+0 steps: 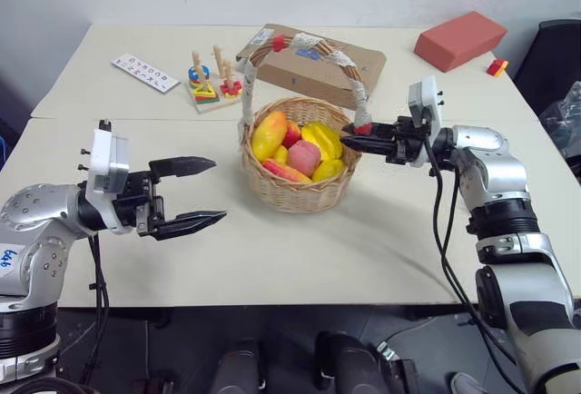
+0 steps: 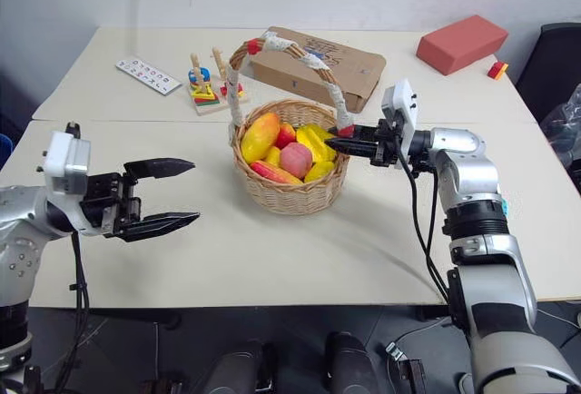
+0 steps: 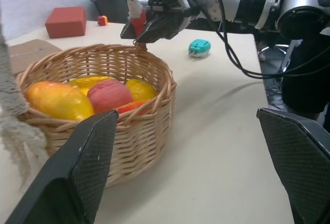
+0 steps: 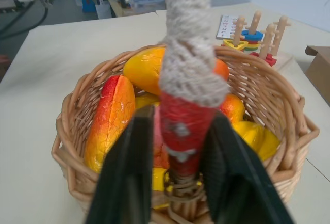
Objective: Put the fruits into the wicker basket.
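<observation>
Left gripper hovers left of wicker basket, fingers spread wide, empty. Peach and mango sit inside the basket (mid-table). Right gripper clamps the handle's red-wrapped base.

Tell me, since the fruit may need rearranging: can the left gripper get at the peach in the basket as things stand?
Probably yes: the left gripper is open, the peach lies on top, and the handle arches high above it.

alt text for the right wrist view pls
The right gripper is shut on the red-wrapped base of the wicker basket's handle. Behind it the basket holds yellow and red-orange toy fruits, with a wooden stacking toy beyond on the table.
</observation>
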Tool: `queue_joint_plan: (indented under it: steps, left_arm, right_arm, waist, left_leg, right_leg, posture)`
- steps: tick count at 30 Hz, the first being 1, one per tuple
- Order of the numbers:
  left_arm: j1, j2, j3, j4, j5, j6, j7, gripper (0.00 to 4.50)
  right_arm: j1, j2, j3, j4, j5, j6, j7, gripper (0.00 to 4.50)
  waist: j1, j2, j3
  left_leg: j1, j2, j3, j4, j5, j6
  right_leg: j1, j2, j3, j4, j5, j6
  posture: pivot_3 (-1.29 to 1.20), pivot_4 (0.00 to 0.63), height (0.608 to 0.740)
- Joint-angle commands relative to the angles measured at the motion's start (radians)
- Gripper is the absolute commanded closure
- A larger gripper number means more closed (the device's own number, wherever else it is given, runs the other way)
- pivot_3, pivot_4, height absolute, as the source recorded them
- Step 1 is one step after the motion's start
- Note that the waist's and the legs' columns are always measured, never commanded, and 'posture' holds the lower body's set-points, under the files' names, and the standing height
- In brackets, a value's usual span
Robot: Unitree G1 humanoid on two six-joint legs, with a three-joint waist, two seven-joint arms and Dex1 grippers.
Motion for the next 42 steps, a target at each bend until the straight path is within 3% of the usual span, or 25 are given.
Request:
queue_joint_plan:
  steps: [1,4,10,13,18,23,31,37,42]
  left_arm:
    - [0.009,-0.006,-0.017,-0.028,-0.015,-0.01,0.014,0.0]
    - [-0.01,-0.016,-0.044,-0.003,-0.019,-0.004,0.017,0.0]
    - [-0.022,-0.037,-0.068,0.031,-0.005,-0.018,0.034,0.0]
    - [-0.051,-0.045,-0.093,0.075,0.012,-0.036,0.018,0.0]
    - [-0.118,-0.052,-0.138,0.147,0.042,-0.079,-0.018,0.0]
    - [-0.144,-0.049,-0.146,0.187,0.063,-0.112,-0.031,0.0]
    - [0.062,0.003,-0.079,0.166,0.129,-0.212,-0.035,0.0]
    - [0.322,0.013,0.036,0.202,0.245,-0.393,0.014,0.0]
    - [0.461,-0.02,0.082,0.156,0.288,-0.477,0.071,0.0]
  right_arm:
    - [0.089,-0.04,-0.078,-0.2,0.079,0.077,-0.028,4.33]
    - [0.257,-0.054,-0.208,-0.407,0.101,0.067,-0.18,4.33]
    - [0.508,-0.056,-0.428,-0.634,0.109,0.031,-0.401,4.33]
    - [0.606,-0.042,-0.506,-0.658,0.072,-0.015,-0.498,4.33]
    - [0.636,-0.039,-0.489,-0.577,0.005,-0.057,-0.586,4.33]
    - [0.618,-0.02,-0.458,-0.561,0.035,-0.046,-0.598,2.67]
    - [0.764,-0.141,-0.532,-0.634,0.093,-0.045,-0.447,0.05]
    - [0.95,-0.298,-0.568,-0.56,0.069,-0.198,-0.144,0.05]
    - [0.995,-0.285,-0.382,-0.561,0.058,-0.33,0.087,0.05]
  waist:
    - [0.003,0.0,0.0]
    - [0.014,0.0,0.0]
    - [0.012,0.001,0.001]
    - [0.013,0.001,0.001]
    - [0.003,0.002,0.001]
    - [-0.004,0.002,0.001]
    - [0.002,0.002,0.001]
    - [0.01,0.003,0.001]
    - [0.009,0.002,0.001]
  left_leg:
    - [0.0,0.0,-0.001,0.0,0.0,-0.001]
    - [0.0,0.0,0.0,0.0,-0.001,-0.001]
    - [0.0,-0.001,0.0,0.0,-0.001,-0.001]
    - [0.0,0.0,0.0,0.0,-0.001,-0.002]
    - [0.003,0.0,0.006,0.0,0.0,-0.001]
    - [0.004,0.003,0.006,-0.003,0.001,-0.003]
    - [0.004,0.002,0.006,-0.004,0.0,-0.002]
    - [0.005,0.002,0.007,-0.004,-0.004,0.001]
    - [0.008,0.005,0.006,-0.005,-0.009,0.005]
  right_leg:
    - [0.0,0.0,-0.001,0.0,0.0,0.0]
    - [0.0,0.0,0.0,0.0,0.0,0.0]
    - [0.0,0.0,0.0,0.0,0.0,0.001]
    - [0.0,0.001,0.0,0.0,0.0,0.001]
    - [0.0,0.002,0.004,0.0,0.0,0.001]
    - [0.0,0.004,0.004,0.0,0.0,0.001]
    - [0.0,0.003,0.004,-0.001,0.0,0.0]
    - [0.001,0.002,0.004,-0.007,0.0,0.0]
    - [0.004,0.001,0.004,-0.008,0.0,-0.001]
  posture:
    - [0.0,0.15,0.74]
    - [0.0,0.15,0.74]
    - [0.0,0.15,0.74]
    - [0.0,0.15,0.74]
    - [0.0,0.15,0.74]
    - [0.0,0.15,0.74]
    - [0.0,0.15,0.74]
    - [0.0,0.15,0.74]
    - [0.0,0.15,0.74]
